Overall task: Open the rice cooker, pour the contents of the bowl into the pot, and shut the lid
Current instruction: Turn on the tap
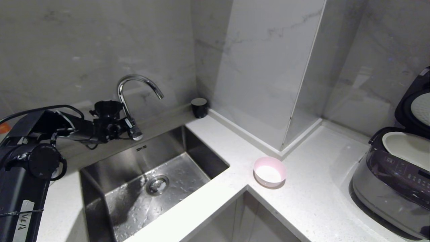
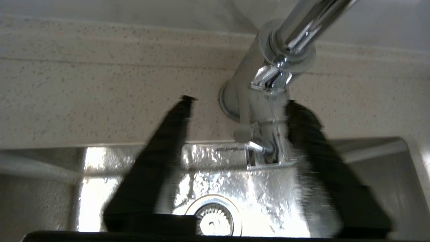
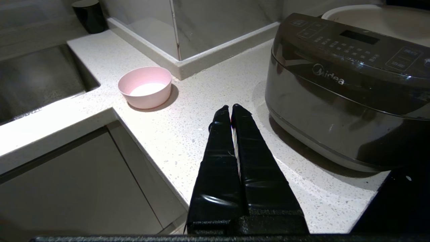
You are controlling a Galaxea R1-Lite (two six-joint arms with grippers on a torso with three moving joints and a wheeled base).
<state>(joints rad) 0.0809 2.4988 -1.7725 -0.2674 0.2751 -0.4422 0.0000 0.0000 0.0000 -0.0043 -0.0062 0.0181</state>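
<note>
R fingers (image 3: 231,107) together, bowl (image 3: 145,86) near, cooker (image 3: 346,90) beside

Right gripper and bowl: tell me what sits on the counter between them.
Nothing. In the right wrist view, only bare speckled countertop lies between the right gripper, fingers together, and the pink bowl. The rice cooker stands off to the side.

The left arm (image 1: 30,158) is matte black, built of boxy links and a round joint housing. Thin black cables loop along its upper link. A strip of white tape with handwritten marks is stuck on its lower section. The left gripper (image 2: 240,116) has two long black tapered fingers (image 2: 158,158). The right gripper (image 3: 231,109) has matching fingers wrapped in glossy black tape.
</note>
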